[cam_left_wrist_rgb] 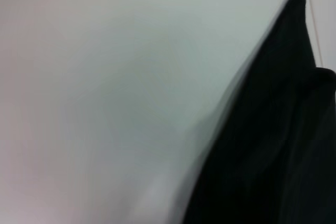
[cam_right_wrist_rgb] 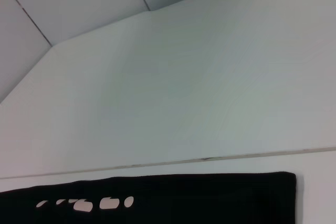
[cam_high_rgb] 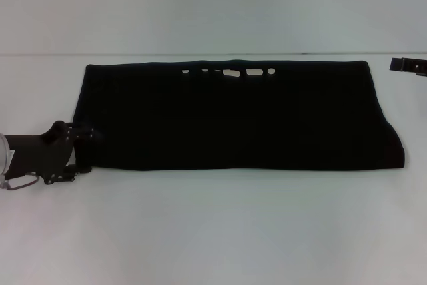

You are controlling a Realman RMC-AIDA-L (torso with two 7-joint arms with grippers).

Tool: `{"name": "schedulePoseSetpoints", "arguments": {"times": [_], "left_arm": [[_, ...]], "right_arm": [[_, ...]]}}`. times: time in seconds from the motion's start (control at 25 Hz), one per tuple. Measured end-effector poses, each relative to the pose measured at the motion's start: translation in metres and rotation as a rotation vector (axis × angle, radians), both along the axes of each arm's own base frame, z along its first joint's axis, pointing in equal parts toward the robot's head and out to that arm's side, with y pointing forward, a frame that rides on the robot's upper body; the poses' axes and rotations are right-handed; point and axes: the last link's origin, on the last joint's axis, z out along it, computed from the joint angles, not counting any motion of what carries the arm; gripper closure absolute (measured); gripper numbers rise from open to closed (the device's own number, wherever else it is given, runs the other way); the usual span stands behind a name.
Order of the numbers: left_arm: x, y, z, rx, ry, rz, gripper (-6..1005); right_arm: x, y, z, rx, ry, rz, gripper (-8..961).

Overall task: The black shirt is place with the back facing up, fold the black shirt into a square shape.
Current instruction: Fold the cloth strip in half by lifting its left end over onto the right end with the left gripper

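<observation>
Left gripper (cam_high_rgb: 85,151) at black shirt's (cam_high_rgb: 233,121) near left corner, fingers (cam_high_rgb: 88,134) spread, touching cloth. Shirt folded into long band across white counter (cam_high_rgb: 213,231). Right gripper (cam_high_rgb: 408,65) mostly cut off; holding nothing, cannot tell if open or shut.

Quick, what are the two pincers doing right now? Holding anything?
Left pincer: at the shirt's near left corner; open, not gripping.
Right pincer: far right of the shirt, touching nothing; open or shut cannot be told.
</observation>
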Motion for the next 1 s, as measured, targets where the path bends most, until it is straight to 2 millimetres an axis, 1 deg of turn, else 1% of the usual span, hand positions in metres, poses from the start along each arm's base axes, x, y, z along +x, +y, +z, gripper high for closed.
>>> {"name": "schedulePoseSetpoints", "arguments": {"times": [0.56,0.8,1.0], "left_arm": [[0.002,0.007,0.004,0.017,0.036,-0.032,296],[0.006,0.004,0.002,-0.01,0.011,-0.046,296],[0.006,-0.003,0.0,-0.037,-0.018,-0.042,296]], "right_arm": [[-0.001,-0.001,0.0,-0.006,0.003,0.004,136],[-0.001,0.0,0.001,-0.005,0.002,0.006,136],[0.0,-0.001,0.001,-0.005,0.002,0.004,136]]}}
